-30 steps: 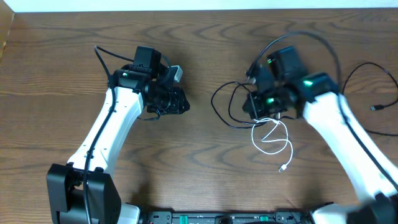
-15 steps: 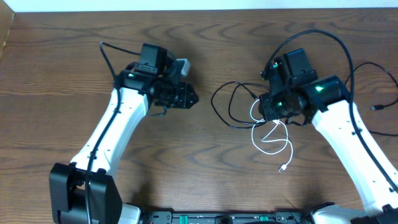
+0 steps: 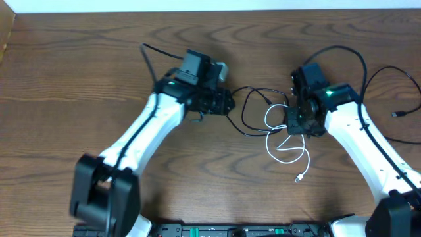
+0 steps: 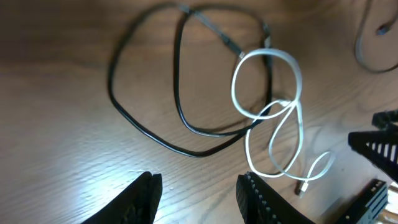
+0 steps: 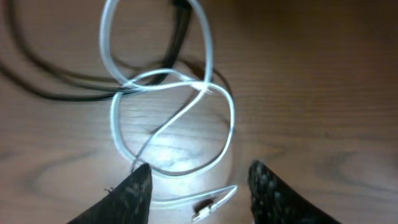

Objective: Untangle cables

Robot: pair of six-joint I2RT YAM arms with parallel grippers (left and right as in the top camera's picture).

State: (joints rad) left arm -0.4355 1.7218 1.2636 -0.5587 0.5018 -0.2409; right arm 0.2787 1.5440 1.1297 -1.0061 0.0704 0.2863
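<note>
Our left gripper (image 4: 198, 191) and right gripper (image 5: 198, 186) both have fingers spread apart, holding nothing. The white cable (image 4: 281, 106) and black cable (image 4: 178, 81) lie looped together on the table (image 3: 66, 79) between them.

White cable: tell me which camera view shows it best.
Left wrist: the white cable shows both loops, its plug end and its crossings with the black cable, all sharp. The overhead shows the cable small and thin. The right wrist shows it close but blurred, top loop cut off.
</note>
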